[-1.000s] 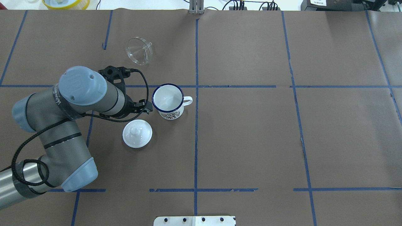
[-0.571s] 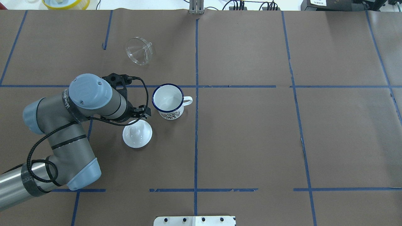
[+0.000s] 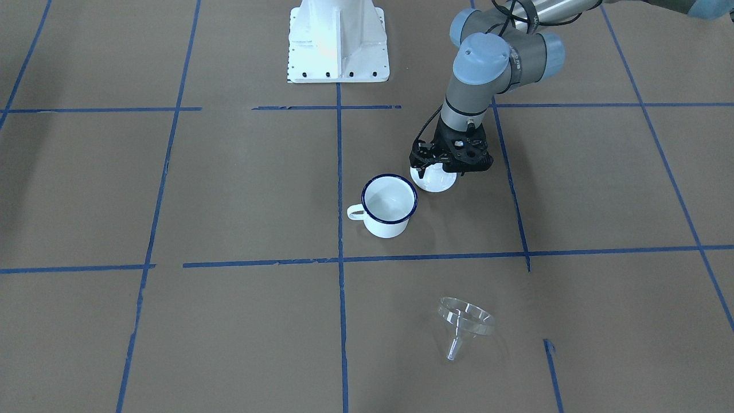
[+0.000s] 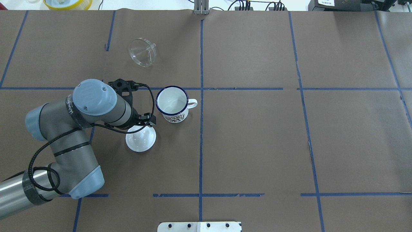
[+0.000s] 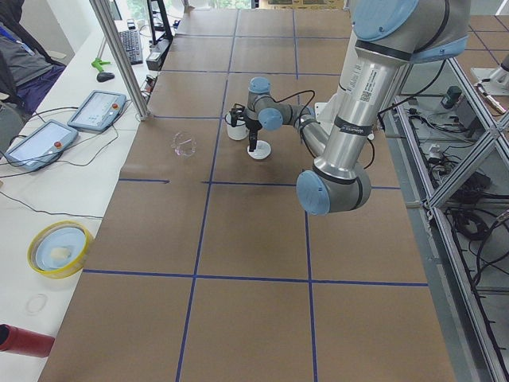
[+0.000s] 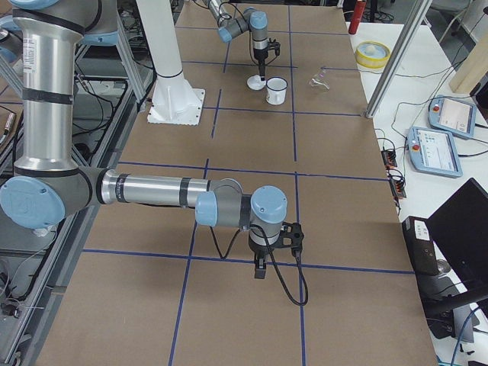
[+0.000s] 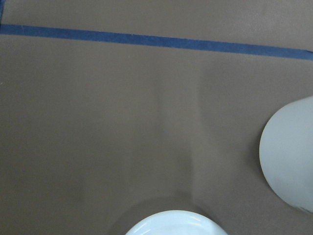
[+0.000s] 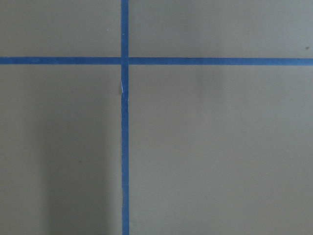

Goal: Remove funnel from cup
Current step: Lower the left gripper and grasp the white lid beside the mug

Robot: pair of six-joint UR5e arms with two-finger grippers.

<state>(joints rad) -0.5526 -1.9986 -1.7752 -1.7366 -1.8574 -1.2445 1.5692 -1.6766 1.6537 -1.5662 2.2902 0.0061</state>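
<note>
Funnel (image 4: 142, 52) clear; cup (image 4: 172, 102) white, dark blue rim, printed side; lid (image 4: 140, 140) white; table (image 4: 257, 135) brown, blue grid.

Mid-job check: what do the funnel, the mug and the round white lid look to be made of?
The funnel is clear and glossy, likely plastic, possibly glass: the brown paper shows through it. The mug looks like white enamelled metal, going by its thin dark blue rim and shiny inside. The lid is glossy white, ceramic or enamel; I cannot tell which.
</note>
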